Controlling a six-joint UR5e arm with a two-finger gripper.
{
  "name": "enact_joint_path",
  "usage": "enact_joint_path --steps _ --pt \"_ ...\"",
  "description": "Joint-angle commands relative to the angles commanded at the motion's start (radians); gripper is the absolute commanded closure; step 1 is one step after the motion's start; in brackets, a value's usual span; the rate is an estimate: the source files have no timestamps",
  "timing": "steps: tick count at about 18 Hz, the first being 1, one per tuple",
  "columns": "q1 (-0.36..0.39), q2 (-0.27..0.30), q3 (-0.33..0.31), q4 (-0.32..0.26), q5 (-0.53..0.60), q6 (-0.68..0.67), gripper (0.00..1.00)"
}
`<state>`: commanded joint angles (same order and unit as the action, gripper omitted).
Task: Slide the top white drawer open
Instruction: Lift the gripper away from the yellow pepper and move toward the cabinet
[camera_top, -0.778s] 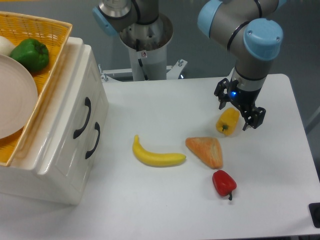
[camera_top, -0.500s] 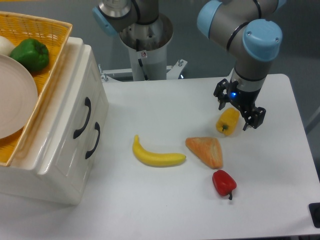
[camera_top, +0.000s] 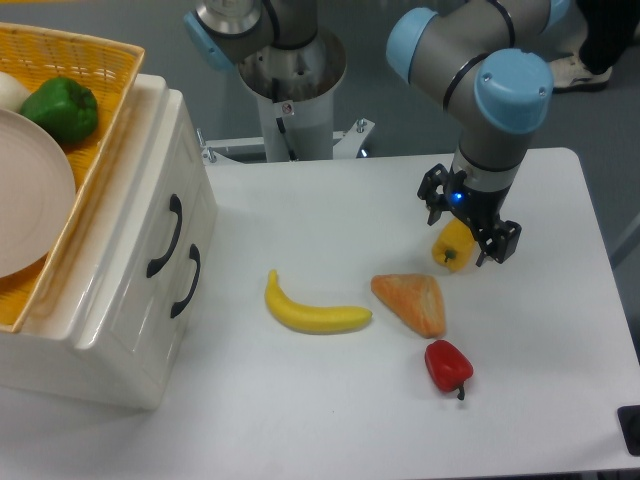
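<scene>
The pincer is covering part of the yellow pepper. At nine o'clock, the picture's edge is cutting off the basket, plate and cabinet.

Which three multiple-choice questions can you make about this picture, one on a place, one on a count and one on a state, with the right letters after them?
1. Where is the gripper?
A. at the drawer handles
B. over the yellow pepper, far right of the cabinet
C. inside the basket

2. How many black handles does the cabinet front show?
A. one
B. two
C. four

3. In what state is the top white drawer?
A. shut, flush with the cabinet front
B. pulled halfway out
C. taken out and lying on the table

Answers:
1 B, the open fingers stand on either side of the yellow pepper.
2 B, one handle sits on each drawer.
3 A, no gap or drawer box shows at its front.
</scene>
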<state>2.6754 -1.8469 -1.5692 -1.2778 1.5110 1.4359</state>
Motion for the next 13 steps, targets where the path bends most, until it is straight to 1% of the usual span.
enact_joint_path --steps 8,11,13 --pt "-0.028 0.006 -0.041 -0.003 0.009 -0.11 0.0" --pt "-0.049 0.005 -0.046 -0.012 0.0 -0.185 0.0" --pt "-0.077 0.003 -0.051 -0.012 -0.002 -0.244 0.0"
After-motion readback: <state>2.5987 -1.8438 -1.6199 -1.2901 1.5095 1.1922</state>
